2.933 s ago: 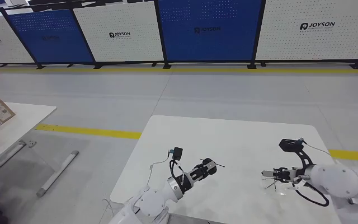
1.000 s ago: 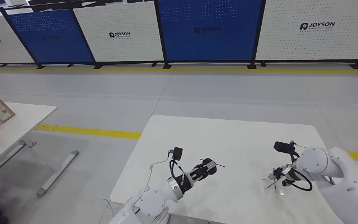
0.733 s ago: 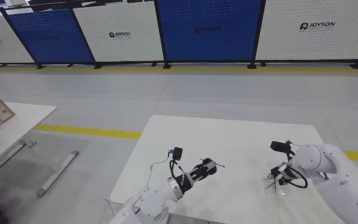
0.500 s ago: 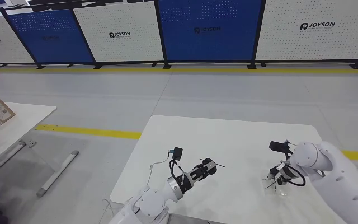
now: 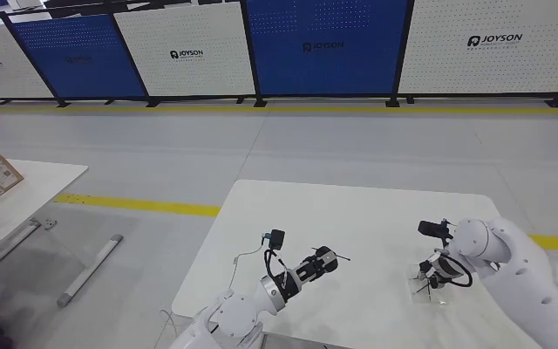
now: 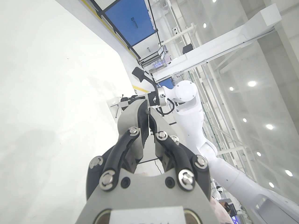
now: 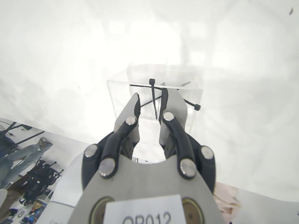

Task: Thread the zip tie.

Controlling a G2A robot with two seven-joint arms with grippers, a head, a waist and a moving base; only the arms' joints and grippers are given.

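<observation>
A thin black plastic zip tie (image 6: 147, 123) is pinched between the ribbed pads of the left gripper (image 6: 146, 111), above the matte white table (image 5: 349, 218). The right gripper (image 7: 150, 96) is held with its serrated fingers spread over a clear square-walled box (image 7: 116, 99) on the table's right part, where more black ties (image 7: 153, 89) are crossed, one standing between the fingers. A white printed label (image 7: 144, 211) is fixed to its grey metal housing, and logos are printed on the perforated blue and white panels (image 5: 327, 44) behind.

White surface (image 5: 349, 218) on grey floor (image 5: 174, 148). Far behind, row of 2 blue panels (image 5: 327, 44) and 3 white panels (image 5: 185, 48). 2 yellow lines (image 5: 131, 204) on floor. Another table (image 5: 39, 183) at left.
</observation>
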